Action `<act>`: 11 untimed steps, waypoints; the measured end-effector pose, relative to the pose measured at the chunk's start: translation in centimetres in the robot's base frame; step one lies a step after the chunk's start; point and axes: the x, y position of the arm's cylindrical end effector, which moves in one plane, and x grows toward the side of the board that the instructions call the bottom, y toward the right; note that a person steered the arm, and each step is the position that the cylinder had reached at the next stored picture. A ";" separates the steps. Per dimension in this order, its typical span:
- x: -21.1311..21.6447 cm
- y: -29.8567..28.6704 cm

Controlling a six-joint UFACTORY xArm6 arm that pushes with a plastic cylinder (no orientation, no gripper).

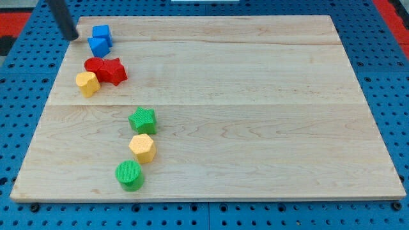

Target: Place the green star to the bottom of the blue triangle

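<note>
Camera view: no fingers here, only my tip (72,36), bare and holding nothing, just left of the blue triangle (98,45). Below that triangle, past the red blocks (107,69), the green star (142,119) on the tabletop (255,96), untouched, probably awaiting an upward push.

A pale wooden board (243,96) was laid flat on a blue base (13,121) full of small round holes. Red patches (16,22) were seen at the view's top corners. The wood was lit evenly, and long grain lines were shown.
</note>
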 end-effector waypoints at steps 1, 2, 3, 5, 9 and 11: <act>-2.7 4.8; 5.2 5.1; 10.7 5.0; 4.9 14.3; 15.9 30.2; 24.2 20.3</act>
